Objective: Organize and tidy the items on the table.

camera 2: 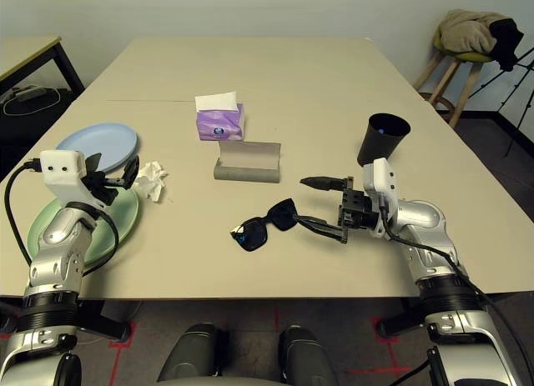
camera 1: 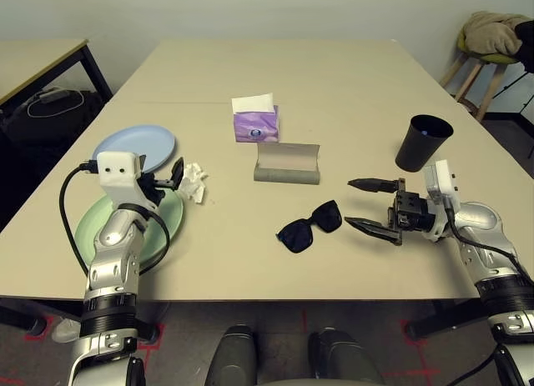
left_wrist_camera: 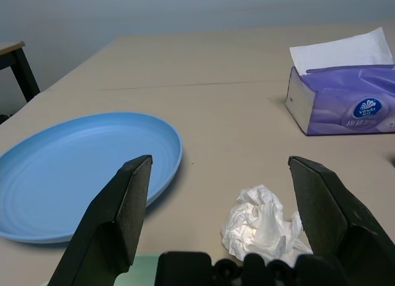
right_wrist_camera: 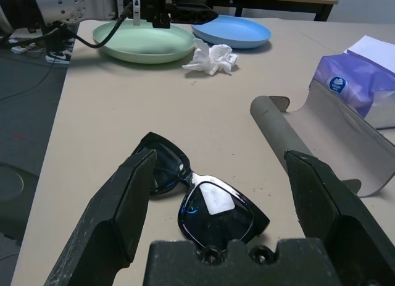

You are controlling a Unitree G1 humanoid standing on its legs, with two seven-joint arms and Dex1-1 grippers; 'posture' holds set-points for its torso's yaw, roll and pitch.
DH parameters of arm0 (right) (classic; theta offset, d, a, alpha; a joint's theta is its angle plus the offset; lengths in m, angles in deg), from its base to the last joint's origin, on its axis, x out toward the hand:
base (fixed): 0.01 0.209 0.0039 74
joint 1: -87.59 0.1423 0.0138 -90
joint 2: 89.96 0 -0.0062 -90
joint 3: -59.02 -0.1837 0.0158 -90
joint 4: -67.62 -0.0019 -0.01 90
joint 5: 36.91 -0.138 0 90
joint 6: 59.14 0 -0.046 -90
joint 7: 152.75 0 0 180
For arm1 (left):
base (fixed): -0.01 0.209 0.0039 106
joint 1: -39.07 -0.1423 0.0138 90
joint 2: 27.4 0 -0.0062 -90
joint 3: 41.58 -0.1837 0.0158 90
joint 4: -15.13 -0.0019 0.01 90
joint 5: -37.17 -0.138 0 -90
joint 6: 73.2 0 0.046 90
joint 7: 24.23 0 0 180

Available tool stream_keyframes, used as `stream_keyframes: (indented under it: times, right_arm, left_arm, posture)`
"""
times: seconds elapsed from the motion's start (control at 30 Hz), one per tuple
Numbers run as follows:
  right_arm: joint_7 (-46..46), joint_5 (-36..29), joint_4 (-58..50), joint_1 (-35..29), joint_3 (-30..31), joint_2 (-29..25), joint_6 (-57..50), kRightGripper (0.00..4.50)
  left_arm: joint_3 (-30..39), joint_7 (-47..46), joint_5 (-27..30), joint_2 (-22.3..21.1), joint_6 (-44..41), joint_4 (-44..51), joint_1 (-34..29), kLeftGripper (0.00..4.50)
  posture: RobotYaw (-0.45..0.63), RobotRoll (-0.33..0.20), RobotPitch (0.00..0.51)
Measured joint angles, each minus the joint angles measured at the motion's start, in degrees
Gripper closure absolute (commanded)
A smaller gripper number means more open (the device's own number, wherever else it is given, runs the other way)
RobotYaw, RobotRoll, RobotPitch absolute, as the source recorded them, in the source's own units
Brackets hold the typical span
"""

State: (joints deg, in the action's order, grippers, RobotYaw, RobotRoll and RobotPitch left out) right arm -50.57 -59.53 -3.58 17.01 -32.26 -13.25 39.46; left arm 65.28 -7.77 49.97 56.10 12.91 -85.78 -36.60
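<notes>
Black sunglasses (camera 1: 309,228) lie folded shut near the front of the table (camera 1: 350,77). My right gripper (camera 1: 349,203) hovers open just right of them, its fingers (right_wrist_camera: 123,199) pointing toward the sunglasses (right_wrist_camera: 203,199). The grey glasses case (camera 1: 287,163) stands open behind them, with the purple tissue box (camera 1: 255,119) further back. A crumpled white tissue (camera 1: 193,182) lies at the left. My left gripper (camera 1: 167,179) is open beside it, over the green plate (camera 1: 88,228). The pale blue plate (camera 1: 133,144) sits just behind. A black cup (camera 1: 424,142) stands at the right.
A side table (camera 1: 42,61) with black legs and a black bag (camera 1: 50,111) are off the left edge. A stool (camera 1: 492,61) piled with clothing stands at the far right. The table's far half is bare.
</notes>
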Motion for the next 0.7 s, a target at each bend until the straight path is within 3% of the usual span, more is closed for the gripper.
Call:
stream_keyframes:
  times: [0.2,0.4,0.7]
  right_arm:
    - [-0.02,0.00,-0.03,0.83,0.67,0.51,-0.62,0.02]
    - [0.53,0.00,-0.24,1.94,0.72,0.90,-1.71,0.02]
    - [1.00,0.05,-0.85,1.94,0.79,1.24,-2.48,0.02]
  left_arm:
    - [0.01,0.09,1.19,0.00,-3.23,2.03,-0.07,0.00]
    - [0.12,0.39,3.50,-0.98,-12.47,5.71,0.54,0.00]
    - [2.83,-2.92,4.72,-8.11,-31.17,8.22,6.41,0.00]
  posture:
    - [0.22,0.000,0.052]
    - [0.22,0.000,0.056]
    - [0.23,0.000,0.060]
